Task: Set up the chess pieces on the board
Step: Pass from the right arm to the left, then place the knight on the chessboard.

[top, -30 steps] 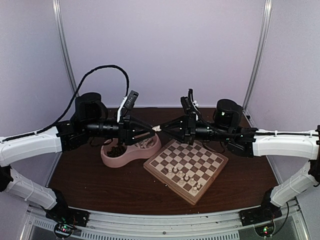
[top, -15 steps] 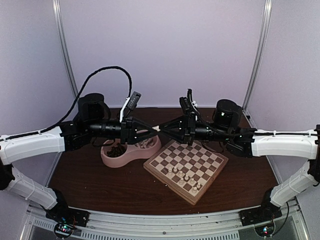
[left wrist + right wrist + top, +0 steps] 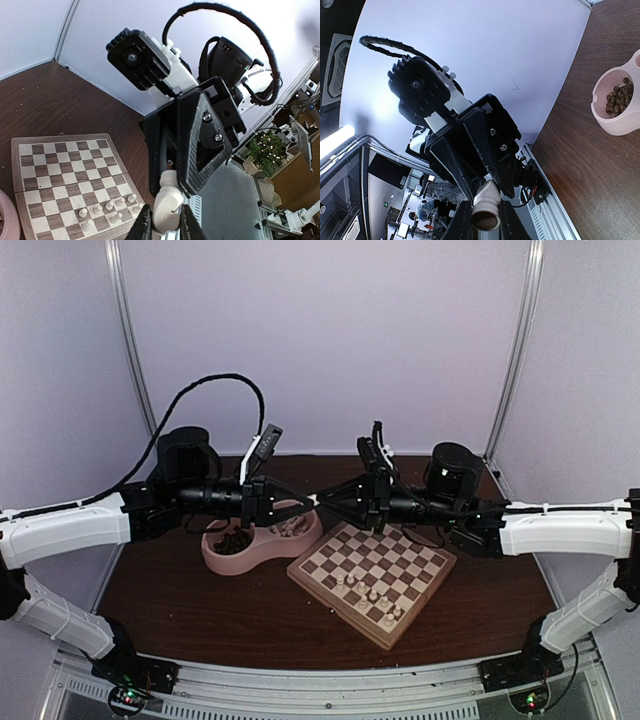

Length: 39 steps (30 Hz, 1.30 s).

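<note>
Pink double-bowl dish [image 3: 213, 556] sits at the left of the dark wooden surface [image 3: 200, 612], with small dark bits in one bowl and paler ones in the other. Above its right bowl the left gripper [image 3: 302, 502] reaches rightward, its jaws pressed against both sides of a cream-white chess piece [image 3: 167, 202] held in mid-air. The right gripper [image 3: 328, 502] meets it nose to nose, clamped on the same piece, whose dark round underside faces the right wrist camera. Below and to the right lies the board [image 3: 422, 562], with a cluster of cream chessmen [image 3: 372, 596] on its near squares. We judge the piece light, rigid and smoothly turned, so it may slip or twist in a pinch. The thicker body looks the safest hold, leaving the base free to stand on a square.
</note>
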{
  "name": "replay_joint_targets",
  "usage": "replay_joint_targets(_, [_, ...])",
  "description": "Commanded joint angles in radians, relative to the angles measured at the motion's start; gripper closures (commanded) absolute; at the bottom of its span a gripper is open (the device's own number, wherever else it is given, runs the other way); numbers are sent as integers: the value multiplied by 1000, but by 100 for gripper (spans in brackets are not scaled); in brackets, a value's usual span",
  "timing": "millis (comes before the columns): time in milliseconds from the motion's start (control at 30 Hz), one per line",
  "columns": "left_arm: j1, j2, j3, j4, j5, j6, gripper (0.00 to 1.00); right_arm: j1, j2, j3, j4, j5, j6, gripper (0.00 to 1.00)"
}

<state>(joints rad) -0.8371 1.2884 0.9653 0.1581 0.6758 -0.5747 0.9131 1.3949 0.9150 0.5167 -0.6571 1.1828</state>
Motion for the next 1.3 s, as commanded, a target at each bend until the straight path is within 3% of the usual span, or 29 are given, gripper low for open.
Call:
replay_joint_targets(0, [3, -2, 26, 67, 19, 8, 88, 4, -2, -24, 23, 6, 5, 91])
replay_joint_targets(267, [3, -14, 17, 76, 12, 18, 91, 4, -3, -43, 35, 14, 7, 82])
replay_joint_targets(467, [3, -5, 21, -33, -16, 87, 92, -4, -39, -48, -39, 37, -40, 59])
replay_joint_targets(733, [1, 28, 34, -294, -83, 192, 94, -35, -157, -41, -337, 115, -203, 31])
replay_joint_targets(1033, [-58, 206, 172, -678, -322, 332, 98, -45, -321, -1, -921, 468, -551, 27])
replay_joint_targets(1267, [-123, 404, 330, -880, -518, 356, 100, -45, -435, -109, -994, 707, -747, 27])
